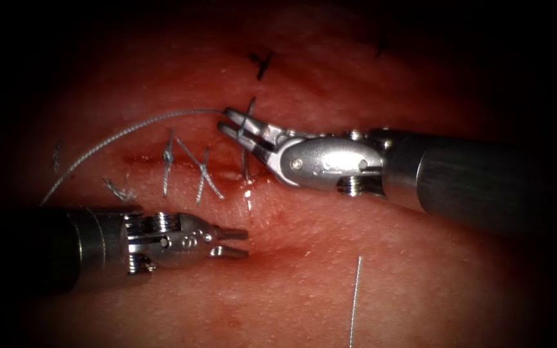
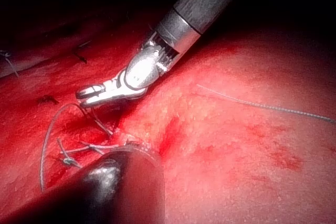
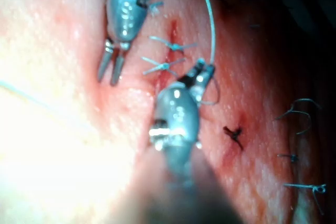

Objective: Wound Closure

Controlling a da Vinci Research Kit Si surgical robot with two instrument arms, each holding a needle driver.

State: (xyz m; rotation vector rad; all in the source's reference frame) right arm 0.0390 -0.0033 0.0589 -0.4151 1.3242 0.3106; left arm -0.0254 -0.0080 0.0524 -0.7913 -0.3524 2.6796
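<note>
The tissue (image 1: 330, 258) carries a cut (image 1: 143, 161) crossed by several stitches (image 1: 202, 175). My right tool (image 1: 225, 120) reaches in over the cut's right end with its jaws slightly parted. A pale thread (image 1: 124, 133) arcs away from the upper jaw's tip to the left, and a dark strand (image 1: 247, 116) passes between the jaws down to the tissue. The right wrist view shows the same tool (image 3: 203, 70) with the thread (image 3: 210, 14) at its tip. My left tool (image 1: 234, 243) lies below the cut, open and holding nothing. I cannot make out the needle.
A loose straight piece of thread (image 1: 355, 299) lies on the tissue at the lower right, also seen in the left wrist view (image 2: 262, 106). Dark cut thread ends (image 1: 262, 63) sit above the cut. Red fluid wets the wound line.
</note>
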